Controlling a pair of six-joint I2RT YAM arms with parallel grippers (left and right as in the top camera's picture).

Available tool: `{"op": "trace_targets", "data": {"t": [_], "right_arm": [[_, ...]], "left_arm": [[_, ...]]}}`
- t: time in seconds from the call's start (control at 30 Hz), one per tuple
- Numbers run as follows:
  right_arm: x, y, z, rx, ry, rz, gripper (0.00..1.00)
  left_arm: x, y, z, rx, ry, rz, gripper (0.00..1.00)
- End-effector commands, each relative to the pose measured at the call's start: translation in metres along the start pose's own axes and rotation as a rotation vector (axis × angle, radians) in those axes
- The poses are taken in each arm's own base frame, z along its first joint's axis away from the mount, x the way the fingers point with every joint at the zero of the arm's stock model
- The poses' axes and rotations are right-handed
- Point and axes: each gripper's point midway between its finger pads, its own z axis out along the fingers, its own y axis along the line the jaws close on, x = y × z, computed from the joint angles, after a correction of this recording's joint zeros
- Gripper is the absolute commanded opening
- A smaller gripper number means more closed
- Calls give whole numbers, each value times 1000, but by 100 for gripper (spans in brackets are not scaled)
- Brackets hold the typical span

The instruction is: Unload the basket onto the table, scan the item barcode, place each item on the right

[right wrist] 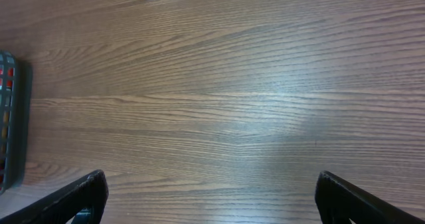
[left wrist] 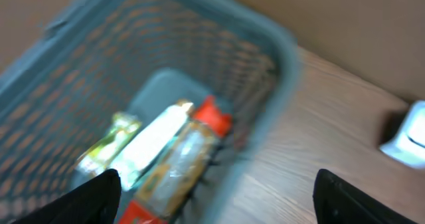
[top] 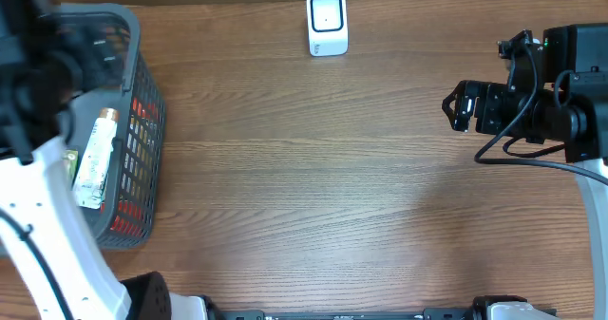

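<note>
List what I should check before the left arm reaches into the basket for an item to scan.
1. Left gripper open and empty above the basket: ok.
2. Items to pick: a white tube and packets lie inside the basket: ok.
3. Barcode facing up on any item: cannot tell; the left wrist view is blurred.
4. White scanner standing on the table, nothing beside it: ok.
5. Right gripper open, empty, well away from the basket: ok.
</note>
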Motion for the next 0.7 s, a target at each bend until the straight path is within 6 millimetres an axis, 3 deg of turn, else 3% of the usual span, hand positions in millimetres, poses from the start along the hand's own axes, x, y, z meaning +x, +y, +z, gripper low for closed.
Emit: {"op": "trace_targets", "data": {"t": [0.0,0.2,0.33,0.5,0.67], "right_arm": [[1,1,-2,4,-7,-10,100],[1,1,-2,3,-8,-11,100],[1,1,-2,3,-8,-11,100],[0,1,-2,3,-11,-12,100],[-1,1,-2,2,-15,-12,100]], "left_arm": [[1,28,6,30,45,-84,84],[20,75,47,-9,175,-213,77],[50,99,95,-22,273,-256,78],[82,106,143,0,338,-208,82],[128,102,193,84,397,-67,89]]}}
